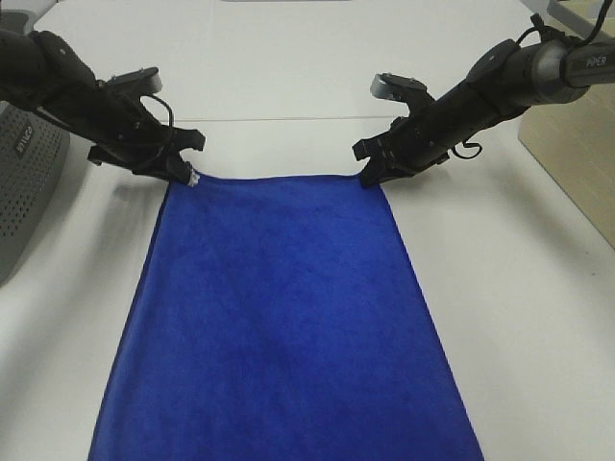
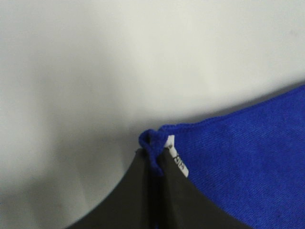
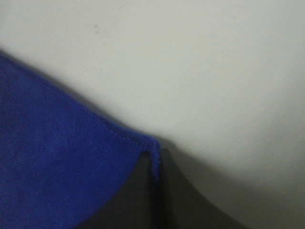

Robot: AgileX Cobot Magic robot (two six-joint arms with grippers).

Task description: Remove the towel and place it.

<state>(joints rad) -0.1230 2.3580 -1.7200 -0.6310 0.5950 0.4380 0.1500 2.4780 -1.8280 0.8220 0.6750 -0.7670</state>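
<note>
Towel: the towel (image 1: 279, 317) lies flat on the white worktop (image 1: 500, 288), stretching away from both tools toward the camera.
Left tool: the left tool (image 1: 188, 173) is closed tight on the corner bearing the white tag (image 2: 177, 160).
Right tool: the right tool (image 1: 370, 176) is pinched on the opposite far corner, hem between its fingers (image 3: 138, 191).
Step in hand: probably lifting by both corners.
Doing it well: raise both tools evenly, keep the edge between them taut, avoid tugging sideways so neither thin corner slips.
</note>
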